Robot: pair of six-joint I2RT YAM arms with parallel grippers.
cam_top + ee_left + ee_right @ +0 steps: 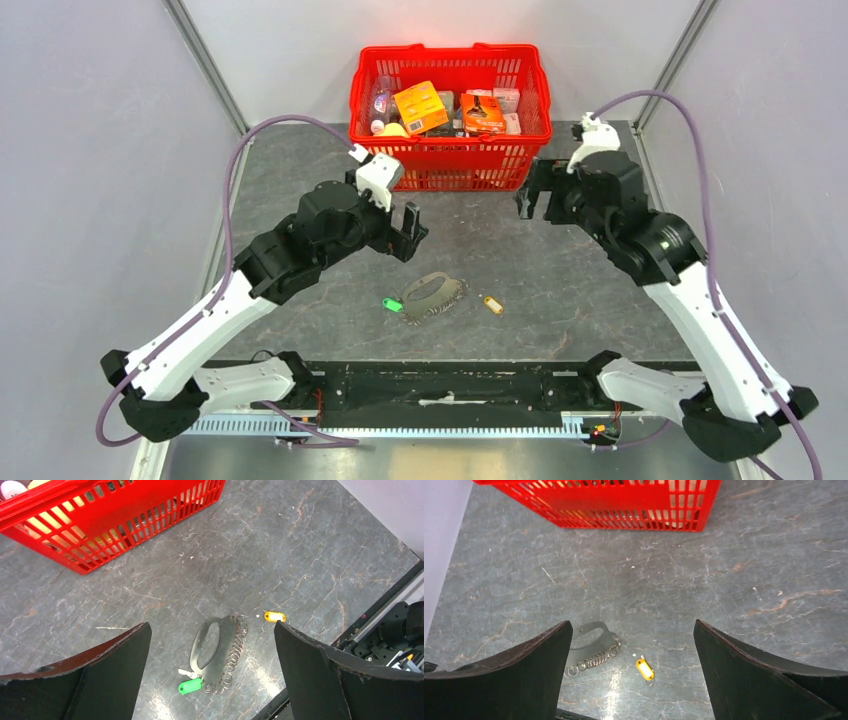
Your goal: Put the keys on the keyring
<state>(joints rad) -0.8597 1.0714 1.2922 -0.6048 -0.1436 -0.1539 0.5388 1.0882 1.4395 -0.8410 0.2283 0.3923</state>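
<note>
The keyring point(433, 296) lies flat on the table near the front: a grey strap loop point(216, 642) with a chain of small metal rings point(234, 650) along one side. A green-tagged key point(392, 305) point(190, 685) rests against its left end. The yellow-tagged key point(493, 305) point(274, 616) point(644, 669) lies apart on the right. My left gripper point(408, 232) hangs open above and behind the strap, nothing between its fingers. My right gripper point(531, 195) hovers open farther back right, also empty. The strap point(591, 642) shows partly behind its left finger.
A red basket point(520, 140) full of packaged goods stands at the back centre, just behind both grippers. Grey walls close in the left and right sides. The black mounting rail point(450, 385) runs along the table's front edge.
</note>
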